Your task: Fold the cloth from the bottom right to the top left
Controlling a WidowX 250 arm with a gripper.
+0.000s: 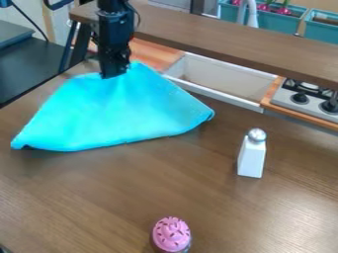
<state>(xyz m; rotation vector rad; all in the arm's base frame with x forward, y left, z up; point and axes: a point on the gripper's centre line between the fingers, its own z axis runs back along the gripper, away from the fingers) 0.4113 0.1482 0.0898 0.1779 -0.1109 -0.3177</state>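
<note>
The cloth (122,113), towards the far left corner of the surface (198,178), was plain bright turquoise. The surface was brown with streaky wood grain. The gripper (114,75) was black. Towards the right edge, the shaker (251,159) was white, its cap (257,135) silver. By the near edge, the toy cupcake's icing was pink, patterned with dark sprinkles. The stove (284,99) was silver with black knobs (300,98)

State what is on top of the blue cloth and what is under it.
The black pincer meets its upper part. Brown tabletop shows along its lower edge; whatever the cloth covers cannot be seen.
</note>
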